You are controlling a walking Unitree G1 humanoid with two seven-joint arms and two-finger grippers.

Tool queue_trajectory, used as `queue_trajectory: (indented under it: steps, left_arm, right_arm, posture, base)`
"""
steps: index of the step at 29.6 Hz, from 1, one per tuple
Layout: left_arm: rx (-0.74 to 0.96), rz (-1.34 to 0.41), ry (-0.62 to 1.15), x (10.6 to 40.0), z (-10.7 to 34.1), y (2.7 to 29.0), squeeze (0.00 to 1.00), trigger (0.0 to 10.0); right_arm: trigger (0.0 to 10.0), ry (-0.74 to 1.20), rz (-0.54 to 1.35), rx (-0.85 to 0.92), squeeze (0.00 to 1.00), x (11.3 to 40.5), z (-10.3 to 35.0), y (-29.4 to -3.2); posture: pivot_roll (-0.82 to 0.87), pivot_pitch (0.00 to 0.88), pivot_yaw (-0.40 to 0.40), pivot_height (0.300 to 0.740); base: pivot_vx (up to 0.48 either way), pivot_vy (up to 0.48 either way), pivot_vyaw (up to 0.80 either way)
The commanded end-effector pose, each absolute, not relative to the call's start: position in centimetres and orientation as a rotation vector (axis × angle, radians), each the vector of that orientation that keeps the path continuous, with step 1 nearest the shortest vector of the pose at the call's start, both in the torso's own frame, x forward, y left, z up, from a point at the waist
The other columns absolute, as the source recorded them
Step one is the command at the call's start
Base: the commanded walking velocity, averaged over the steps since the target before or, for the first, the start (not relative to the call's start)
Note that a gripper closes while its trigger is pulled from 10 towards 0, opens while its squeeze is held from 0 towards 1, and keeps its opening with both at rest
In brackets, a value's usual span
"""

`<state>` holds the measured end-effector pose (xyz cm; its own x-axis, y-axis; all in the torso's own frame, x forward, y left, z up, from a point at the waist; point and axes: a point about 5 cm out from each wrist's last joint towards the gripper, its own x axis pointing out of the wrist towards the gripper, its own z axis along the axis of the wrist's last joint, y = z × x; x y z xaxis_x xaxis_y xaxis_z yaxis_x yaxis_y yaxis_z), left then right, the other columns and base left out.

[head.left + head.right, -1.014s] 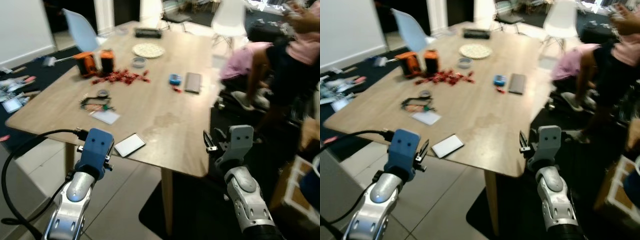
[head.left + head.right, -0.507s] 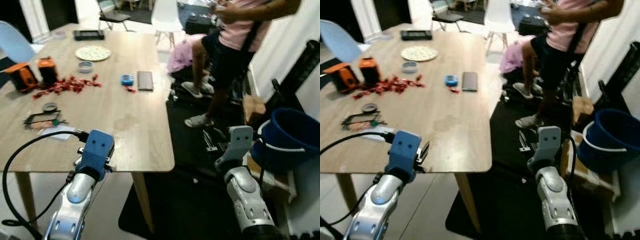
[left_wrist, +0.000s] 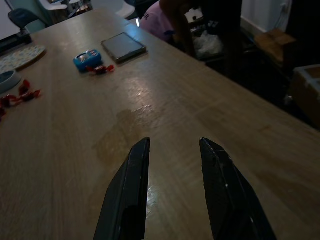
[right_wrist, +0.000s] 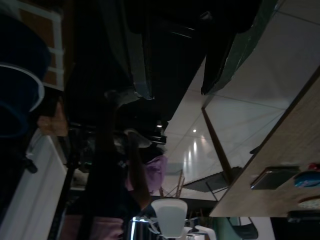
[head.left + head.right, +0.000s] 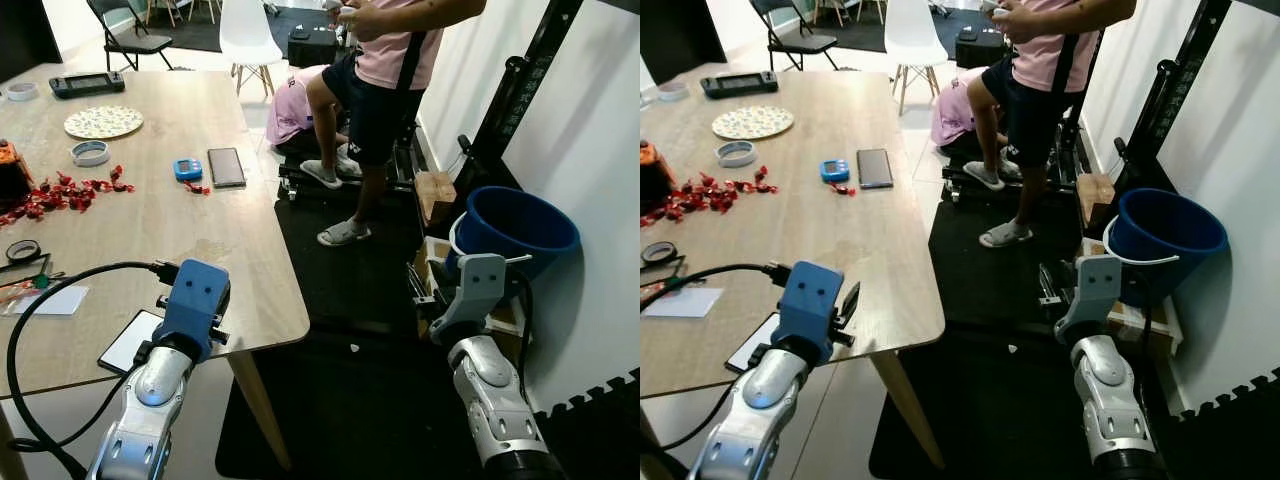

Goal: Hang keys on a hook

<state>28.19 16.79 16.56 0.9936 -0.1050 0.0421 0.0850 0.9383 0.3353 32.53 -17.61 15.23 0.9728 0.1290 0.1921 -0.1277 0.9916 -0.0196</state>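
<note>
Left gripper (image 3: 172, 172) is hovering released over the pale wood-grain counter (image 5: 190, 230), its tapered black fingers (image 3: 132, 190) spread with nothing between them. Right gripper (image 4: 180, 55) is hanging beside the counter over black floor matting (image 5: 350, 400); its dark fingers are sitting apart, nothing gripped. Keys and hook: cannot tell where they are. Lying on the counter: flat dark phone (image 5: 226, 166), small blue rounded gadget (image 5: 187, 169), scattered red wrappers (image 5: 70, 190), round patterned plate (image 5: 103, 122), glossy phone (image 5: 130, 342) near the edge. Round blue plastic bucket (image 5: 515, 228) is sitting by the white wall. A person (image 5: 385, 70) in pink shirt is standing beyond the counter.
</note>
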Motion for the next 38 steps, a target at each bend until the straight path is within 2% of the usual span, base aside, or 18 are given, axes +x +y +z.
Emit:
queue_trajectory:
  steps: [1, 20, 29, 38]
  left_arm:
    - [0.339, -0.1, -0.053, 28.06, 16.34, 16.73, 0.0, 10.0]
    - [0.313, -0.085, -0.058, 28.15, 16.48, 16.86, 0.0, 10.0]
    - [0.297, -0.081, -0.063, 28.19, 16.66, 16.89, 0.0, 10.0]
    - [0.307, -0.086, -0.071, 28.17, 16.73, 16.75, 0.0, 10.0]
  right_arm:
    - [10.0, -0.191, 0.125, -0.011, 0.0, 32.45, 15.0, -17.73]
    - [10.0, -0.194, 0.136, -0.004, 0.0, 32.56, 14.98, -17.27]
    - [10.0, -0.195, 0.139, -0.002, 0.0, 32.61, 14.99, -17.21]
    - [10.0, -0.194, 0.139, -0.003, 0.0, 32.62, 14.94, -17.22]
  posture:
    - [0.12, 0.148, -0.025, 0.74]
    - [0.12, 0.145, -0.024, 0.74]
    - [0.12, 0.142, -0.025, 0.74]
    - [0.12, 0.142, -0.025, 0.74]
  base:
    - [0.0, 0.0, 0.0]
    - [0.0, 0.0, 0.0]
    - [0.0, 0.464, 0.0]
    - [0.0, 0.0, 0.0]
